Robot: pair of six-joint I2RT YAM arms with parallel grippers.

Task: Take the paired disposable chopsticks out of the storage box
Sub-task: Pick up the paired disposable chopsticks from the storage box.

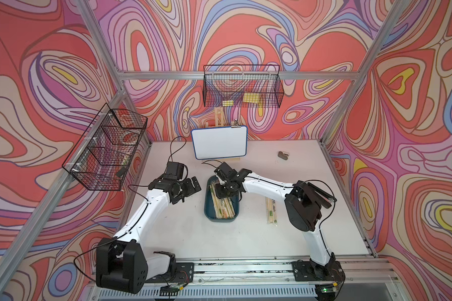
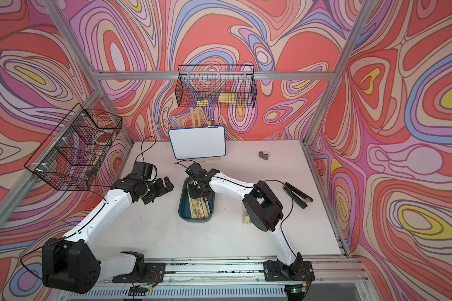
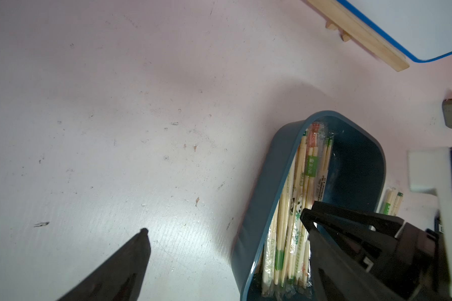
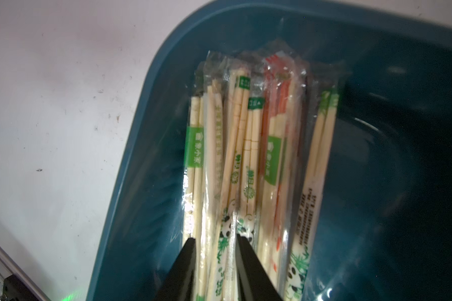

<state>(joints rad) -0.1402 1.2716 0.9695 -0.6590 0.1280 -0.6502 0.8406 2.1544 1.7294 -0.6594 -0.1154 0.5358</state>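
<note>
The long pale bamboo chopstick pairs in clear printed plastic sleeves [image 4: 245, 143] lie bunched to one side of the shallow dark teal plastic storage box [image 1: 219, 219], with their long axis running down the box's length, away from the robot's base. The jaws of the right arm [image 1: 266, 185] sit low among them, set across that axis and narrowed to either side of two or three sleeves. I cannot tell whether they truly pinch yet, but a straight lift looks the natural next move. The jaws of the left arm [image 1: 152, 200] hang spread wide and empty beside the box, above the white desk [image 1: 167, 234].

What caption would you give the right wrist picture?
Right gripper straddling sleeved chopstick pairs inside the teal storage box.
</note>
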